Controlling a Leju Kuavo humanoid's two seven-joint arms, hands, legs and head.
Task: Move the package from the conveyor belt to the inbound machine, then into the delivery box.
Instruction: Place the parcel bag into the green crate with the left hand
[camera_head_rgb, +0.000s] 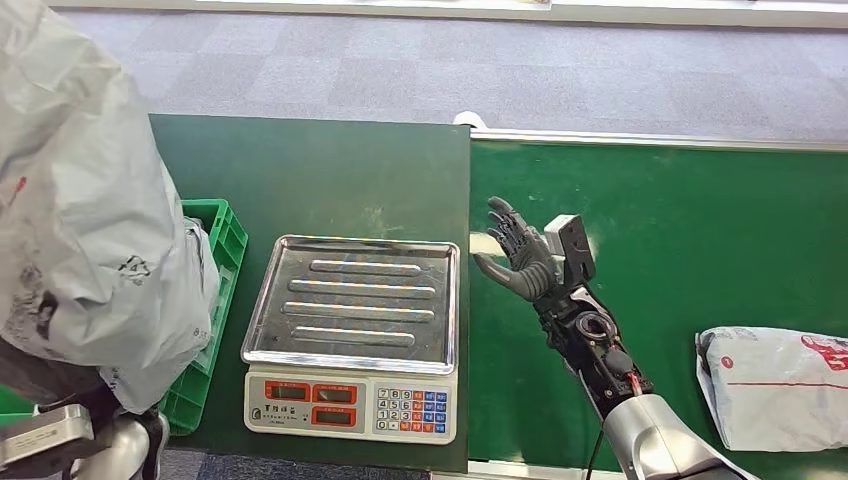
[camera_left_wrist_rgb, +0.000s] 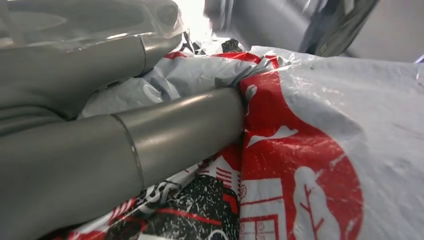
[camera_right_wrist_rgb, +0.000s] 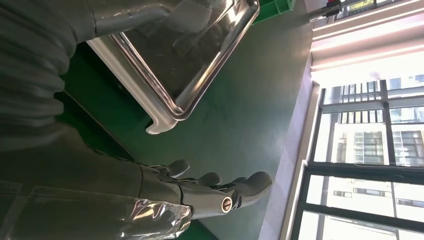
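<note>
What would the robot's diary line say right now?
left hand: holds grey package above green crate | right hand: open | scale tray: bare

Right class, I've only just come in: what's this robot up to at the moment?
The robot's left hand holds a grey package up over the green crate, beside the scale, whose steel tray is bare. Its right hand hovers open above the green belt. A second package lies on the belt, untouched.

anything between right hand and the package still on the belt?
Nothing. In the head view, bare green belt separates the open right hand from the package, which lies at the belt's near right; only the robot's own forearm crosses nearby.
</note>
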